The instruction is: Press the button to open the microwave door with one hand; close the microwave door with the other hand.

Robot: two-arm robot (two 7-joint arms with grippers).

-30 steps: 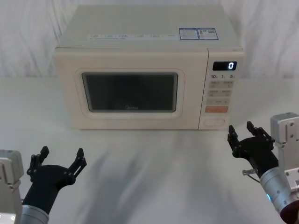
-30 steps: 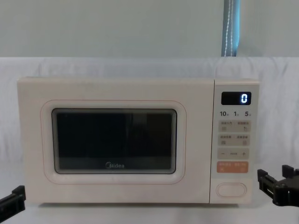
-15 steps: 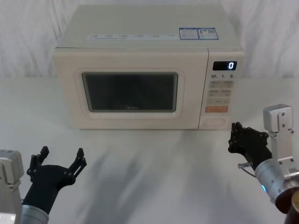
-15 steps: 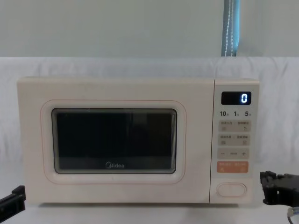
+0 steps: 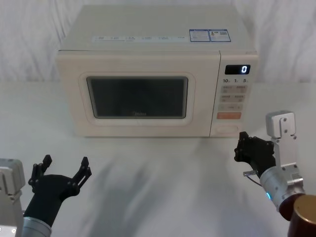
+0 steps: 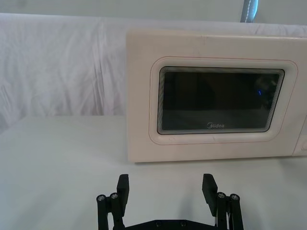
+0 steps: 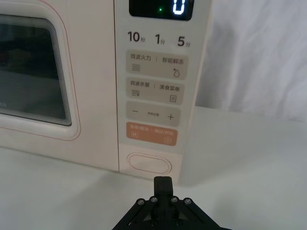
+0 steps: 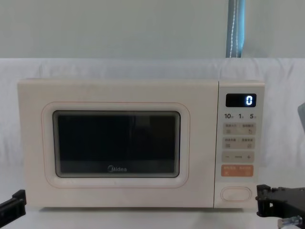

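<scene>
The cream microwave (image 5: 148, 54) stands at the back of the table. Its door (image 5: 138, 96) with the dark window is shut flat, and the display reads 0. The blank pill-shaped button (image 5: 226, 129) sits lowest on the key panel. My right gripper (image 5: 241, 146) is shut and hovers just in front of and slightly right of the panel's lower corner. In the right wrist view its closed tip (image 7: 163, 182) points a little below the button (image 7: 148, 164), with a gap between them. My left gripper (image 5: 64, 165) rests open near the table's front left, facing the door (image 6: 218, 100).
White cloth (image 5: 163, 187) covers the table, and a white drape hangs behind. An orange key (image 7: 151, 134) lies directly above the button. Open table space lies in front of the door. A blue-grey pole (image 8: 235, 28) rises behind the microwave.
My right gripper has closed its fingers and moved left and forward toward the lower end of the key panel. The left arm has not moved, and the door stays shut.
</scene>
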